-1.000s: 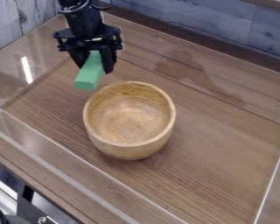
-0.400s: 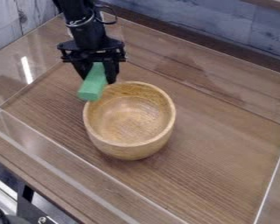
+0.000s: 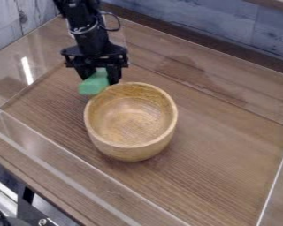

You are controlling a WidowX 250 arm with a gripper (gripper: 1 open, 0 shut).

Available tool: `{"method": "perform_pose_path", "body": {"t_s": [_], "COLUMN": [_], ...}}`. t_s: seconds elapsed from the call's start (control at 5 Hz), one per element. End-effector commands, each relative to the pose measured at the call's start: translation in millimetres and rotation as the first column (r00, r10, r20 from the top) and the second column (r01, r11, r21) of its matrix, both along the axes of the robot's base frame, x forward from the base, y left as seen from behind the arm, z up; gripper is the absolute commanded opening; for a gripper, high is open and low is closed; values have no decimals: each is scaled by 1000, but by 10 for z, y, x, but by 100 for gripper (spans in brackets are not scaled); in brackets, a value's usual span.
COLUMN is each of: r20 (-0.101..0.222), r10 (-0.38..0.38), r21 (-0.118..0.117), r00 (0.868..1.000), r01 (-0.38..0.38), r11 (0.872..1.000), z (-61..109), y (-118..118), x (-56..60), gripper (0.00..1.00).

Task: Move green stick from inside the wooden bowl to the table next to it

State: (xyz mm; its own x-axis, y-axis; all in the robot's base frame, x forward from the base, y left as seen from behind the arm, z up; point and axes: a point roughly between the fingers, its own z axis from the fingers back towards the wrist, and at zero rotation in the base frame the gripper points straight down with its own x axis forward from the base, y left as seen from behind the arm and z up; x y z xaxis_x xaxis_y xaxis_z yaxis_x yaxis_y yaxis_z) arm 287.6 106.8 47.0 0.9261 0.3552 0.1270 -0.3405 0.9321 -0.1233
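Camera view from above and to one side gives me the pincer (image 3: pixel 96 72) pointing straight down, its black fingers pinching the green stick (image 3: pixel 93 85) near its upper end. That stick hangs tilted below the pincer, with its lower end just outside the wooden bowl's (image 3: pixel 131 121) rim, on the side away from me and to the left. It is out of the bowl, but I cannot tell whether its tip touches the table (image 3: pixel 226 97) yet; it looks very close.

I judge the step in hand to be the set-down. To do it well, I would lower slowly until the bottom end meets the wood, then spread the fingers only a little at first so the tilted stick can settle rather than flip. The bowl rim sits just below and to the right of the pincer, so I would keep any sideways drift away from it; a nudge there could roll the stick back against the bowl or shift the bowl. Beyond the pincer and to its left stands the clear acrylic wall (image 3: pixel 26 62), so there is limited room that way. After release, I would rise straight up to avoid dragging the stick.
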Motion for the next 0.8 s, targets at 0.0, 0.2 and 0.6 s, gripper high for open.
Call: {"method": "perform_pose_path", "body": {"t_s": [0.0, 0.2, 0.6], "r20": [21, 17, 13], "r10": [-11, -11, -15], "r21": [20, 24, 38], "r00": [1000, 1000, 1000], "r01": [11, 10, 15], "r11": [1000, 1000, 999], "z": [25, -15, -78], "y": [-2, 5, 34], "x": [59, 77, 111], "gripper": [0, 0, 0]}}
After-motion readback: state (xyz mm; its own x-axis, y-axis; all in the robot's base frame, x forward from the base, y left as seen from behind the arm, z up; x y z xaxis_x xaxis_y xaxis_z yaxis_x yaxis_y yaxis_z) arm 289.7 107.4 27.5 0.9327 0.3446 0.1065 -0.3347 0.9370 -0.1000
